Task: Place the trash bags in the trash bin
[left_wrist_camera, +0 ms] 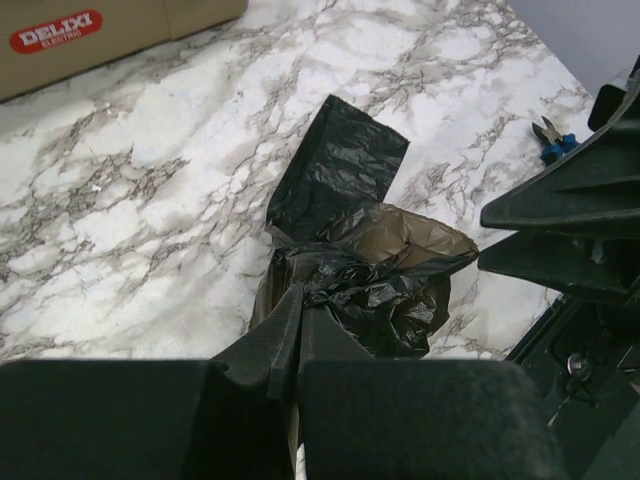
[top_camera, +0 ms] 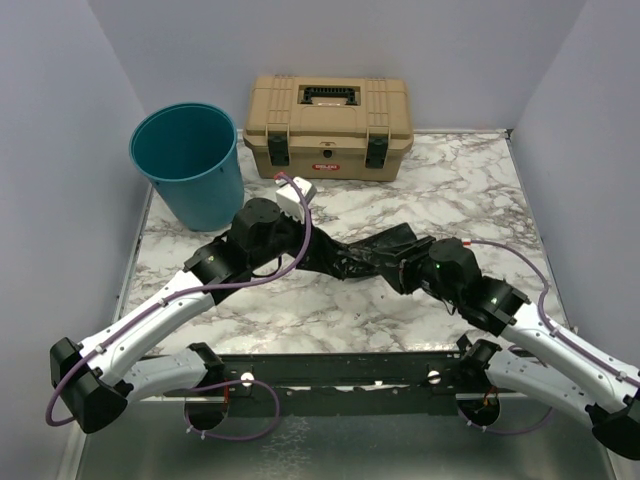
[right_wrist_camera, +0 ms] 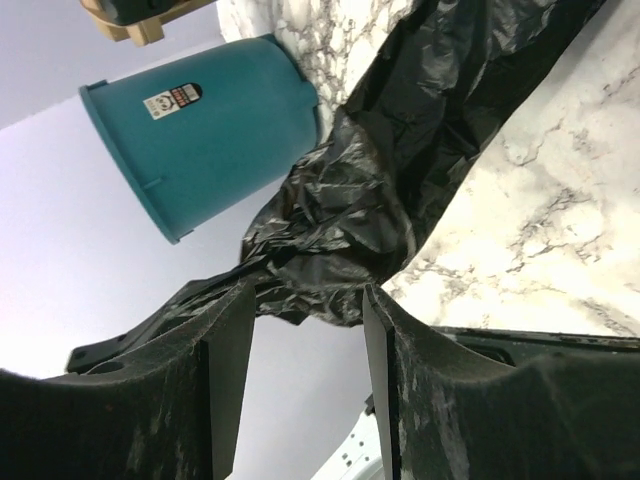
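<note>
The black trash bag [top_camera: 392, 243] is held up crumpled above the marble table between my two grippers. In the left wrist view the bag [left_wrist_camera: 345, 170] has a flat folded end stretching away and a bunched end at my fingers. My left gripper [left_wrist_camera: 300, 297] is shut on that bunched end; it shows in the top view [top_camera: 345, 265]. My right gripper [right_wrist_camera: 305, 295] is open, and the bag's crinkled edge [right_wrist_camera: 350, 220] hangs just beyond its fingertips; it sits in the top view [top_camera: 396, 270] right of the left gripper. The teal trash bin [top_camera: 190, 160] stands upright at the back left, also in the right wrist view [right_wrist_camera: 200, 130].
A tan toolbox [top_camera: 328, 125] with black latches stands at the back centre, right of the bin. Small blue-handled pliers [left_wrist_camera: 549, 136] lie on the table [top_camera: 470, 190] beyond the right gripper. Grey walls close in the left, right and back sides.
</note>
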`<state>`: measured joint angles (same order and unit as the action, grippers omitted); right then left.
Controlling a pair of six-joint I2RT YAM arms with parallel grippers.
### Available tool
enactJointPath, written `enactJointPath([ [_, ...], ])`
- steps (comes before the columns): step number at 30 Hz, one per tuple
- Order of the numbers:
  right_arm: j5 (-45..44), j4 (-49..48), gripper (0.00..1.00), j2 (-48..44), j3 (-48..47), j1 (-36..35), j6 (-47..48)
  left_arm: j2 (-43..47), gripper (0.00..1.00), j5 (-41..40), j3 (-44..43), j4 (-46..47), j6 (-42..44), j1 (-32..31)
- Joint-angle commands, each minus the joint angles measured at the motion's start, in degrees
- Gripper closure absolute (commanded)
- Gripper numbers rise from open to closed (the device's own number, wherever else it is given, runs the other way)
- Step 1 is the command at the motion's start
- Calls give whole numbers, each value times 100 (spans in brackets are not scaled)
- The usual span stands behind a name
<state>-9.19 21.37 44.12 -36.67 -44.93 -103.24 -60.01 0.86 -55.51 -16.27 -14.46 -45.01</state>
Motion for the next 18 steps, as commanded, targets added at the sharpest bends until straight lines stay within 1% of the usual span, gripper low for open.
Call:
enactJointPath([
  [1, -96, 533, 49, 332, -314, 2, 312, 113, 100, -21, -229, -45, 225, -25],
  [6, 241, 180, 49, 513, -254, 6, 255, 86, 100, 91, -242, -47, 242, -29],
  [8, 200, 63, 57, 519, -207, 6, 223, 92, 100, 134, -233, -51, 227, -27],
  [10, 169, -7, 58, 499, -169, 3, 183, 111, 100, 163, -218, -48, 218, -27],
  [18, 353, -117, 58, 578, -112, 6, 112, 172, 100, 138, -206, -50, 185, -32],
])
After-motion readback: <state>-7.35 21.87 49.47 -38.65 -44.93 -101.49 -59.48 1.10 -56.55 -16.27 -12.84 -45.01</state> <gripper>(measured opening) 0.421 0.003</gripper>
